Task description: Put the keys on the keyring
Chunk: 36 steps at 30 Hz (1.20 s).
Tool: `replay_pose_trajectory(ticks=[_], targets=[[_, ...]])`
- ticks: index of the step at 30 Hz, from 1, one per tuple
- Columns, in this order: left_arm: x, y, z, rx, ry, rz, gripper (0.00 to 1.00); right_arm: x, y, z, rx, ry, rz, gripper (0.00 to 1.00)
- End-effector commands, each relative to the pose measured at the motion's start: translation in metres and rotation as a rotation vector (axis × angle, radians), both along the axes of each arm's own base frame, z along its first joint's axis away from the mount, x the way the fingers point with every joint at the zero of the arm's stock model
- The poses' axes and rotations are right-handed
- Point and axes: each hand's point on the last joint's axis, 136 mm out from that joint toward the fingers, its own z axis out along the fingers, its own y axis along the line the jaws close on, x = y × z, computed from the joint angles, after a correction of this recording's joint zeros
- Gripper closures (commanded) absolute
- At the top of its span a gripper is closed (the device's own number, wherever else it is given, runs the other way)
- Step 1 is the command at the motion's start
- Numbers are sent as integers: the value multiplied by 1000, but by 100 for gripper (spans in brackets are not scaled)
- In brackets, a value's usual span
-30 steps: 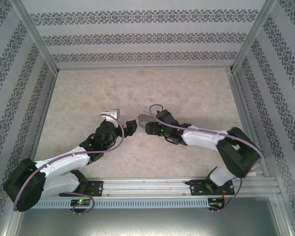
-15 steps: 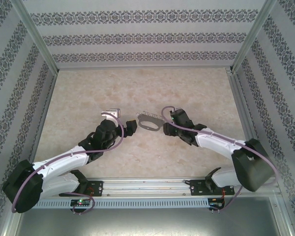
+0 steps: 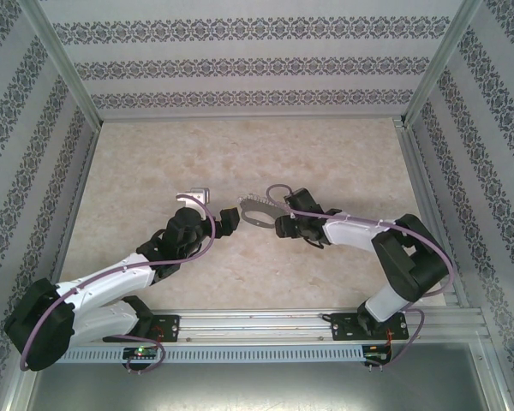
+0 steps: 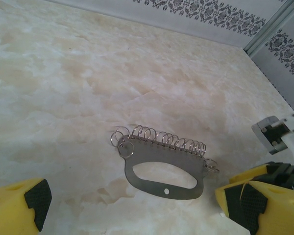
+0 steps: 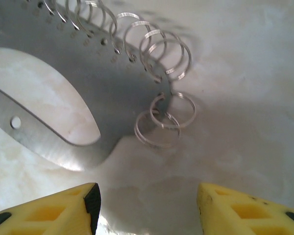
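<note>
Keyring [image 4: 152,155] is lying flat, looking stiff and slippery, wanting an edge pinch from the gaping, empty right end effector [image 5: 147,203].

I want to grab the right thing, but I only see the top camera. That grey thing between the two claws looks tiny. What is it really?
Observer: In the left wrist camera, the keyring is a flat grey plate with an oval cut-out, lying flat on the table.
Operator: Is its fuzzy edge a chain?
Observer: It is a row of small wire rings threaded through holes along one long edge.
Operator: Is my right claw holding it?
Observer: No. The right wrist camera shows the right claw open, with bare table in the gap and the plate's end just ahead.
</note>
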Motion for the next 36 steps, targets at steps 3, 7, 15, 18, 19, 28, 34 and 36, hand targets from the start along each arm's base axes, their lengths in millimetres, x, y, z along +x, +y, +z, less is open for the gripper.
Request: replay_pose_trajectory(ticks=[3,7,15,18,19,28,34,36], targets=[[-5,-1,-2,-18,19,-3,0,23,10,8,26,-34,-5,44],[-4,-1,-2,-17,14,-2,0,31,12,8,27,-38,-7,44],[-3,-4,-3,-16,18,-11,0,44,16,10,37,-50,-12,44],[-4,-4,-3,-16,18,-11,0,48,17,12,37,-56,-10,44],[-4,-4,-3,-17,18,-10,0,50,17,12,34,-55,-11,44],[-4,-4,-5,-16,20,-11,0,66,20,19,45,-69,-13,44],[-5,-3,-4,-16,21,-10,0,62,17,28,53,-75,-10,45],[-5,-3,-2,-19,16,-10,0,55,13,28,54,-70,-17,44]])
